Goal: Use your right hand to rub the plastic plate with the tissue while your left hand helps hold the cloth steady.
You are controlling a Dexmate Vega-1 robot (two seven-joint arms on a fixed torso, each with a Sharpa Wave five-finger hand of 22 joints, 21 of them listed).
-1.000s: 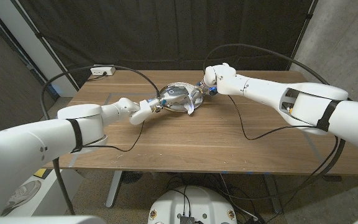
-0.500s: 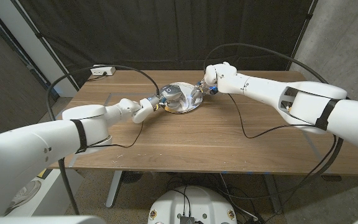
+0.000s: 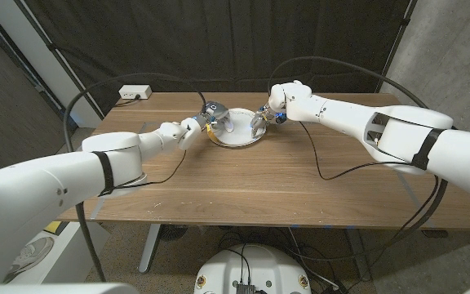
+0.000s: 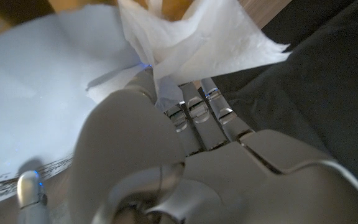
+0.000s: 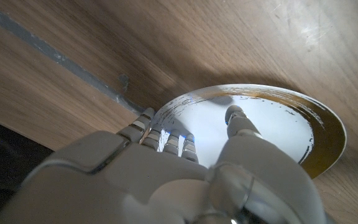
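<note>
One plate (image 3: 237,137), one tissue (image 4: 197,43), two robot hands.

White plate (image 3: 237,136) on wooden table (image 3: 251,184), left hand (image 3: 206,119) and right hand (image 3: 269,114) at its rims (opposite sides)

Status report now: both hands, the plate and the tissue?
Left hand grips tissue at plate rim. Right hand at plate's opposite rim, holding no tissue. Nothing in the way.

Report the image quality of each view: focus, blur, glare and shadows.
Head view: evenly lit and sharp, with straight edges bowed by a wide lens. Left wrist view: the left robot hand and tissue are soft, too near the lens. Right wrist view: the right robot hand is blurred, the plate sharp, with finger shadows on it and glare on the table.
</note>
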